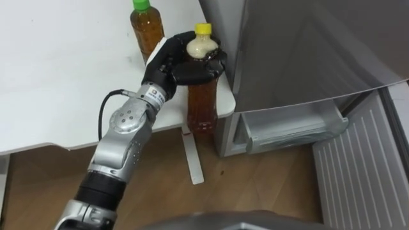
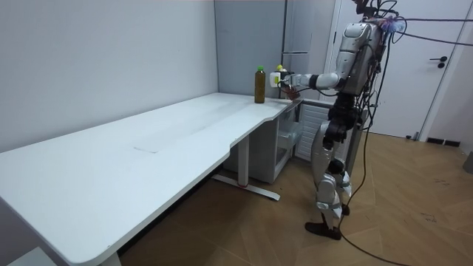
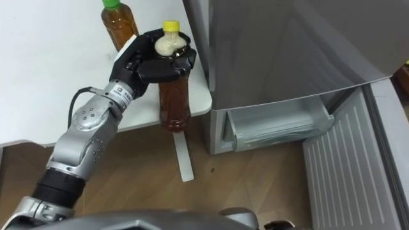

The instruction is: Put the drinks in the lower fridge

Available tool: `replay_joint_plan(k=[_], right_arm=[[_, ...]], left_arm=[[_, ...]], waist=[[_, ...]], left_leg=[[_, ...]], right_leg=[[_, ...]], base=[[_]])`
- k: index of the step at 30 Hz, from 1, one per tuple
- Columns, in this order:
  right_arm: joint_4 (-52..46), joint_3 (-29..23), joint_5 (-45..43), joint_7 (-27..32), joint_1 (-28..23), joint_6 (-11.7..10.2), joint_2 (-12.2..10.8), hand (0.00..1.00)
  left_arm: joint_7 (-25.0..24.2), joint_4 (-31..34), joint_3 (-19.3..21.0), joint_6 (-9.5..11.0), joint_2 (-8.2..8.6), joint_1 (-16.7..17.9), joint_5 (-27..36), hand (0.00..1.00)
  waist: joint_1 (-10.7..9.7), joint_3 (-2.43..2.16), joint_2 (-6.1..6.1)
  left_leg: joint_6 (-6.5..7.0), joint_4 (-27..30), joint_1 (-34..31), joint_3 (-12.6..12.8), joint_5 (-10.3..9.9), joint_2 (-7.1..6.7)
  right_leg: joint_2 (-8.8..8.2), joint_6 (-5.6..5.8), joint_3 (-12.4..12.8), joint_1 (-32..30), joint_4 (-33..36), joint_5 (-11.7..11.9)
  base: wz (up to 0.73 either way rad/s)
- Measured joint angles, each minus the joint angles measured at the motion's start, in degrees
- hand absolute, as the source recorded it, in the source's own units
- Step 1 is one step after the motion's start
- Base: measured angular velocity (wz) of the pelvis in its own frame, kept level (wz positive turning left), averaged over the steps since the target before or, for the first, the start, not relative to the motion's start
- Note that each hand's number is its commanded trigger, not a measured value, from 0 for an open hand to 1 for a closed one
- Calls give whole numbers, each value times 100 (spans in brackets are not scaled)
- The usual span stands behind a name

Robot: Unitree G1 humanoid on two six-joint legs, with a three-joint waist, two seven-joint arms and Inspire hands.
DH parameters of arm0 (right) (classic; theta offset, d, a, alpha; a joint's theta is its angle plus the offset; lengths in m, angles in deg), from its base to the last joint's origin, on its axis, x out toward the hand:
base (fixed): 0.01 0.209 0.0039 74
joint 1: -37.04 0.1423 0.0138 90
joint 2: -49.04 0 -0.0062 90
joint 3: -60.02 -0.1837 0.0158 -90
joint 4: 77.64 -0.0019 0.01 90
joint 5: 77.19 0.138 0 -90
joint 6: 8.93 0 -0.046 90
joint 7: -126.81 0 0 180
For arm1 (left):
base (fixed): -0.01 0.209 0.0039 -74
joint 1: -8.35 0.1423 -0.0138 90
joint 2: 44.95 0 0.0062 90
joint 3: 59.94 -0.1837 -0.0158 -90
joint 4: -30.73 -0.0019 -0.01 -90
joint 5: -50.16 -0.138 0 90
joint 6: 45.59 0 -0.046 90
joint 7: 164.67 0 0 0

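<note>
Bottles: two (one gripped by left hand).

Long white desk, pale grey walls, wooden floor, perhaps parquet, white door.

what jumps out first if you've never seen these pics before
The robot's left hand is curled round the top of a yellow-capped clear plastic bottle of amber drink, at the corner of the white table beside the grey fridge. A second amber bottle with a green cap stands on the table just behind. Low on the fridge, a pale drawer stands open.
</note>
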Motion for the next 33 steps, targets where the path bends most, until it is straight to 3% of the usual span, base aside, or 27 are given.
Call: replay_joint_plan(k=[4,12,15,17,19,23,25,33], right_arm=[[-317,73,-61,145,34,-13,114,0],[-1062,259,-43,422,3,-120,209,0],[-1626,268,-3,400,3,-148,190,0],[-2088,226,222,373,-7,-325,77,0],[-2538,239,491,361,-20,-585,-148,0],[-2789,315,664,88,-29,-814,-402,0],[-3127,317,674,-130,-134,-799,-401,0],[-4485,325,698,-941,-255,-805,-295,0]], left_arm=[[-7,480,-5,11,10,6,95,100],[-38,712,-89,11,-3,9,326,100],[-39,779,-82,11,4,16,340,100],[-40,890,-44,11,1,73,347,100],[-53,1060,-44,12,2,207,397,100],[-69,1506,-9,73,-33,604,429,100],[-98,1600,40,200,-156,838,429,100],[-380,1584,124,204,-217,1348,423,100]], waist=[[205,-6,-23],[493,-1,-38],[511,-10,-97],[512,-28,-134],[502,-49,-166],[547,-70,-171],[559,-68,-162],[506,-6,-78]], left_leg=[[1,20,-118,-25,2,4],[-13,-6,-112,-97,11,3],[-19,-3,-113,-172,16,1],[-29,-4,-109,-194,22,5],[-32,-6,-58,-252,24,2],[-33,3,-76,-357,24,-26],[-33,26,-99,-440,24,-37],[-31,129,-196,-486,23,-53]], right_leg=[[-2,-1,-45,-77,47,2],[-9,-1,-193,-62,36,2],[-9,-1,-264,-39,37,2],[-8,-1,-337,-18,31,2],[-12,-5,-470,81,-31,4],[-22,-12,-560,157,-149,8],[-29,-11,-647,178,-148,8],[-46,-12,-711,155,-143,8]], base=[[3],[4],[8],[7],[16],[18],[16],[4]])
